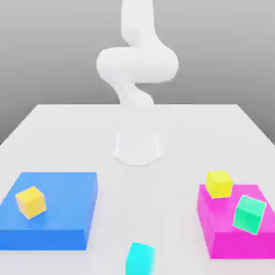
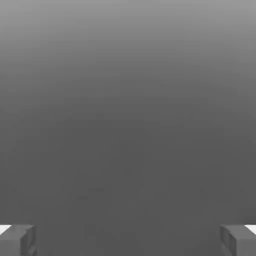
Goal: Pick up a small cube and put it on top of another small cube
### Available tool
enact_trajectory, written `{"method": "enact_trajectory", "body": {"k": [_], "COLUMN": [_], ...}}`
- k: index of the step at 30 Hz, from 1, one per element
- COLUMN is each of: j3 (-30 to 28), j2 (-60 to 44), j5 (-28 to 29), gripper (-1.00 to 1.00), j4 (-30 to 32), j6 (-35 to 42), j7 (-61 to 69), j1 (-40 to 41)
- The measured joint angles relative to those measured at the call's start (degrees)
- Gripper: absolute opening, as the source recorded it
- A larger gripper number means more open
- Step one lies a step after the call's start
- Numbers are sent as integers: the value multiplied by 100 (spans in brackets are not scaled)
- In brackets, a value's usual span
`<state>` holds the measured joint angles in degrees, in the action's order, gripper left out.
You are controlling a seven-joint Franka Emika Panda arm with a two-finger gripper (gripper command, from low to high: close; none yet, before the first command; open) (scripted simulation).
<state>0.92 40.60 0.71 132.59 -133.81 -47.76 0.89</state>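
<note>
Yellow cube (image 1: 219,184) at pink block's (image 1: 236,244) back-left edge, exterior view, nr green cube (image 1: 250,214)

At the exterior view's left, one cube (image 1: 31,203) sits on a slab (image 1: 62,212); at its right, two cubes (image 1: 219,184) (image 1: 249,215) on another slab (image 1: 236,244); a fourth cube (image 1: 140,259) near, between.

smooth matt blue block (image 1: 51,207), smooth pale tabletop (image 1: 145,215), smooth white arm (image 1: 137,64)

No readable text — no labels or numbers (none anywhere).
</note>
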Motion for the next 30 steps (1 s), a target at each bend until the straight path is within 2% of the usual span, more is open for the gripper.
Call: {"method": "enact_trajectory", "body": {"k": [15, 25, 30], "j3": [413, 430, 318], "j2": [-3155, -5208, -6243], "j5": [406, 317, 398], "gripper": [0, 0, 0], "j4": [485, 810, 706], "j6": [-1221, -2039, -2765], "j7": [-1149, -1650, -1793], "j1": [420, 406, 310]}}
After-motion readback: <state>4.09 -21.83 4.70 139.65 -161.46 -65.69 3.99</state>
